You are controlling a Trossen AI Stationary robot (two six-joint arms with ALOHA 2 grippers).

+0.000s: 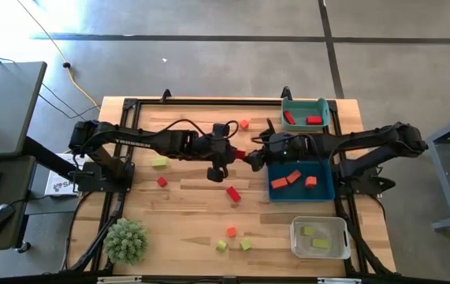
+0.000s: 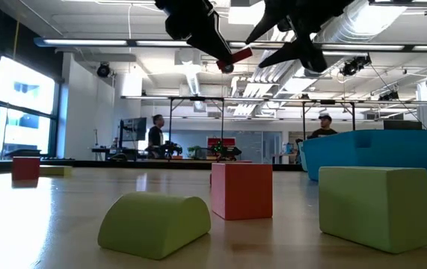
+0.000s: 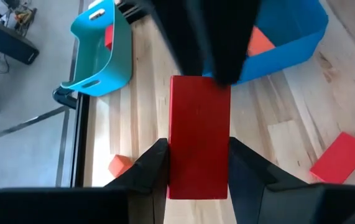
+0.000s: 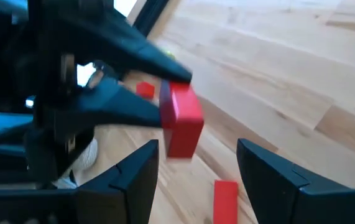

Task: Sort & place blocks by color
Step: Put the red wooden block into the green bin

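1. A teal bin (image 1: 304,113) holding two red blocks sits at the table's far right; a blue bin (image 1: 302,180) with orange blocks lies just beside it, and a clear bin (image 1: 319,237) with yellow-green blocks sits nearer the front
2. A spiky plant ball (image 1: 125,241) stands at the front left corner, well apart from both arms
3. Loose blocks (image 1: 233,193) lie scattered across the wood between the arms and the front edge
4. The left gripper (image 3: 197,163), raised above mid-table, is clamped on a red bar (image 3: 198,135)
5. The right gripper (image 4: 197,163) faces it with fingers spread, the bar just beyond its fingertips
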